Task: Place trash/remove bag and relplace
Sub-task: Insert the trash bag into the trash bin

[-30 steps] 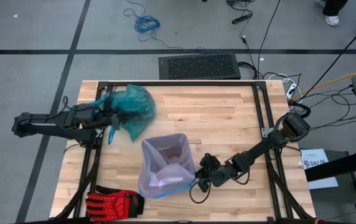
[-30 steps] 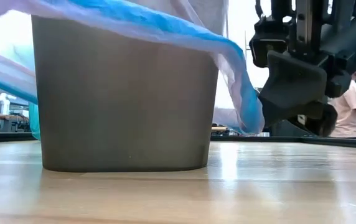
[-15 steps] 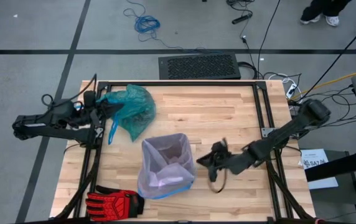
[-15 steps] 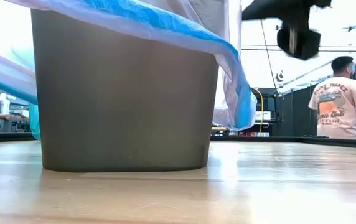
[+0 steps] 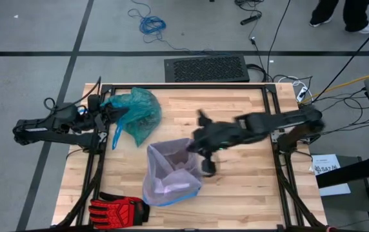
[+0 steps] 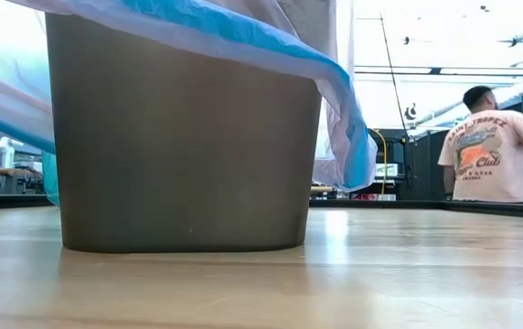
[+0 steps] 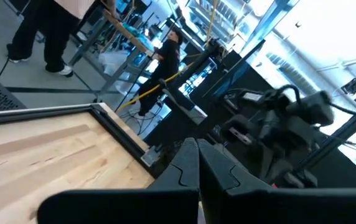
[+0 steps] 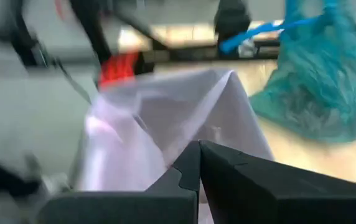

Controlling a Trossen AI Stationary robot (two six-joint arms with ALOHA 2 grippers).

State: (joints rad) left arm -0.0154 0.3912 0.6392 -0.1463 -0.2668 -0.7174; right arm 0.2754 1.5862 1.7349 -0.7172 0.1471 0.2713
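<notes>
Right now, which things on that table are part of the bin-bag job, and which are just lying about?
Job: crumpled translucent teal-green plastic bag; grey bin lined with pale lilac bag.
Lying about: red-and-black glove; coiled blue cable on the floor.

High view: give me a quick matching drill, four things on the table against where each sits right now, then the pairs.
Things:
1. teal-green bag
2. lilac bag
3. red-and-black glove
4. right gripper

Places:
A. at the near left corner of the table
B. lining the bin near the table's middle
C. over the bin's far right rim, shut
D. bunched at the far left of the table, by the left gripper

Pairs: 1-D, 2-B, 3-A, 4-C
</notes>
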